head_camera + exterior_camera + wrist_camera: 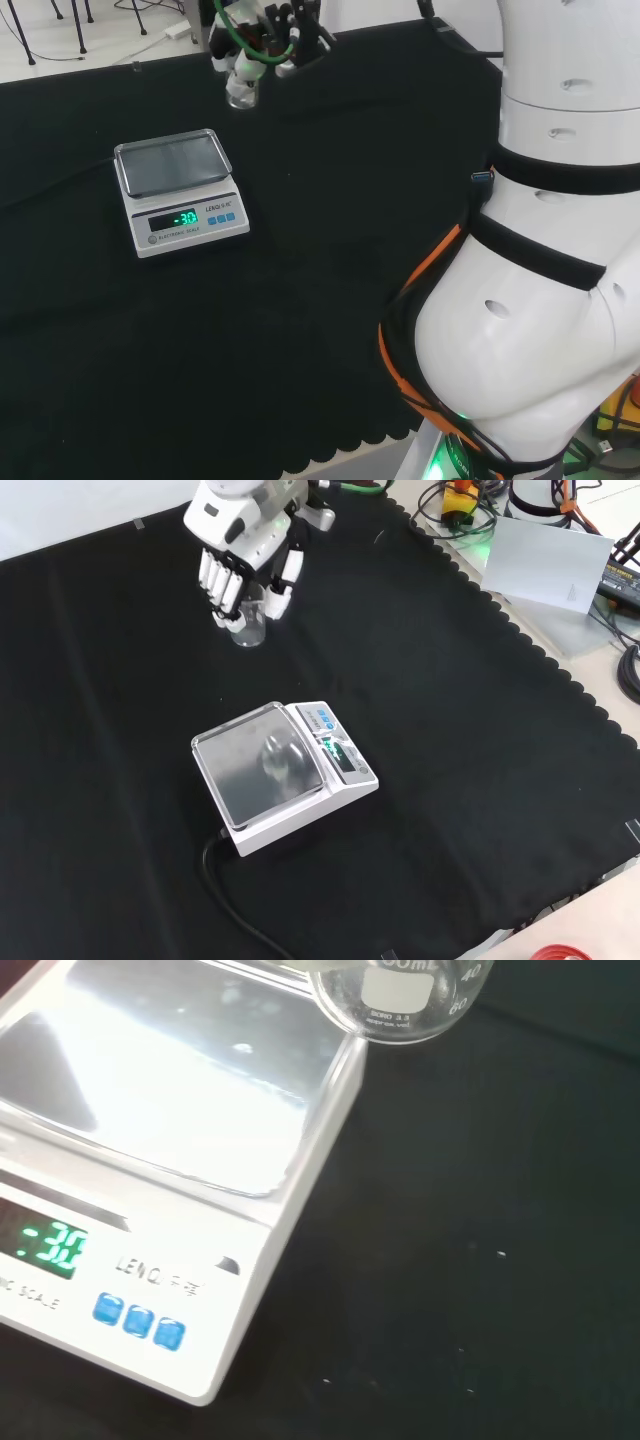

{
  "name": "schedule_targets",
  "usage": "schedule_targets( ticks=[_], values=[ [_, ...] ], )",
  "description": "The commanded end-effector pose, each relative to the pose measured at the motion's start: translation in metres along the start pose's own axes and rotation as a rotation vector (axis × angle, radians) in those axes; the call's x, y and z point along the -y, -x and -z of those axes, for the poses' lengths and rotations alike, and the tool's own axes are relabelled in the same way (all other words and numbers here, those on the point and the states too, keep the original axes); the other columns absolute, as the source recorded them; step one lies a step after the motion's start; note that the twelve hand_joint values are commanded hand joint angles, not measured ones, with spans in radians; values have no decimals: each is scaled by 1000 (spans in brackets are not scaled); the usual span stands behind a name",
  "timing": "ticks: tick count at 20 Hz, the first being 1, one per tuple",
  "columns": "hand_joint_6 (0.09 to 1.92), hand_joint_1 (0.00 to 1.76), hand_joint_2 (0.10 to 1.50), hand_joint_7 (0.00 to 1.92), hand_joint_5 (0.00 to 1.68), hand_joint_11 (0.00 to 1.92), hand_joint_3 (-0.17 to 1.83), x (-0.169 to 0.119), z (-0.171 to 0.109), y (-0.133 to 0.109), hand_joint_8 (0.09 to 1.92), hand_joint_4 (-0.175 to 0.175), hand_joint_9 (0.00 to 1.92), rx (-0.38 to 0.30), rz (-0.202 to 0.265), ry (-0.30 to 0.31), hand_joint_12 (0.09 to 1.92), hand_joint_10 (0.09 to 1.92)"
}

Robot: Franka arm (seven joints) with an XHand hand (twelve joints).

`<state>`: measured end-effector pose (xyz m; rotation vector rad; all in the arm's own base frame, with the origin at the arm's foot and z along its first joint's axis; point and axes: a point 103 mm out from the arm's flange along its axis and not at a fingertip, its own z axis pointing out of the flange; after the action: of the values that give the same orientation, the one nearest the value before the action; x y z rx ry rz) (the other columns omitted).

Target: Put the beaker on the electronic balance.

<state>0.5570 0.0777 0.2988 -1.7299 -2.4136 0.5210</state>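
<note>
One beaker: a small clear glass beaker [249,628], upright, held in the fingers [222,585] and hanging clear of the cloth.
Balance: the electronic balance [183,192] stands on the black counter [320,300], left of the hand in the head view; its steel pan [262,763] is bare.
Hand: the hand [245,550] sits over the beaker, fingers curled round its upper wall, base free below.
Key relation: in the front view the balance lies below and slightly right of the held beaker, well apart; in the wrist view the beaker's base [400,1000] sits just beside the pan's far corner.
Judgement: the carry probably needs to bring the beaker over the pan's middle, then lower it.
</note>
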Motion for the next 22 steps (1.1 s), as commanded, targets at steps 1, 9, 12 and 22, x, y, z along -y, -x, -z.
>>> schedule_targets(
  ticks=[1, 9, 12, 22],
  values=[
    [1191, 1112, 1186, 792, 859, 794, -21, -10, 2, -28, 793, -136, 1019, 11, 38, -8, 1162, 726],
    [1190, 1113, 1185, 796, 860, 797, -20, -26, 4, -62, 792, -136, 1020, 46, 88, -27, 1158, 727],
    [1190, 1113, 1185, 798, 861, 798, -20, -40, 0, -77, 792, -136, 1020, 40, 112, -36, 1158, 727],
    [1188, 1114, 1184, 802, 862, 800, -19, -80, -28, -88, 792, -138, 1021, 63, 158, -99, 1155, 728]
  ],
)
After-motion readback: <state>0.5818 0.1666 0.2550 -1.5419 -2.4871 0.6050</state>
